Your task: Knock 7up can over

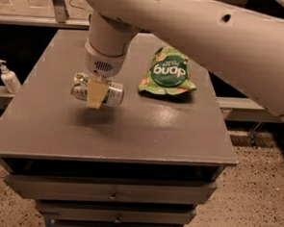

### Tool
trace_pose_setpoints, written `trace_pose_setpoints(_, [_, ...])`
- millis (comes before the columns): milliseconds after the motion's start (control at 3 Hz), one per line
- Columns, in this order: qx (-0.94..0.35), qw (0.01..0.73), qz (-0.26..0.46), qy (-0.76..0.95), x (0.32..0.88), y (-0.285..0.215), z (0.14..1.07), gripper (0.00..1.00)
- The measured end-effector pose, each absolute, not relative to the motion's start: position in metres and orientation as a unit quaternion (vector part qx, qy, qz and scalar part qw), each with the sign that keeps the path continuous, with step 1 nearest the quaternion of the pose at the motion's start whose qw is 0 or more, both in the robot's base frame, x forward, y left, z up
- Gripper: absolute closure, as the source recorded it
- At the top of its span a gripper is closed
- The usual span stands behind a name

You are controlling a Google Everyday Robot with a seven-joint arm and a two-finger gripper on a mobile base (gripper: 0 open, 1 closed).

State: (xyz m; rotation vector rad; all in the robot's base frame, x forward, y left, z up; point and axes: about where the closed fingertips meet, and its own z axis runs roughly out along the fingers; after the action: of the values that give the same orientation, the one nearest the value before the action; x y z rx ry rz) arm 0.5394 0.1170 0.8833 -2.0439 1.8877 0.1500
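Observation:
The 7up can [113, 94], silvery-white with green lettering, lies on its side in my gripper [97, 94] over the left middle of the grey table [131, 134]. A tan finger [97, 93] crosses the front of the can's middle, and the other finger is hidden behind it. The gripper is shut on the can. A shadow on the tabletop just below shows the can held slightly above the surface. The white wrist comes straight down onto it from above.
A green snack bag [167, 73] lies flat at the table's back right. A white pump bottle [8, 77] stands on a ledge left of the table. Drawers [113, 193] sit under the tabletop. My arm spans the upper right of the view.

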Motion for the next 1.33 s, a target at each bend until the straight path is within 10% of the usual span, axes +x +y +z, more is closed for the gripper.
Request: trace_pose_setpoints(1333, [-0.715,0.182,0.06,0.672,0.525,0.147,0.85,0.0])
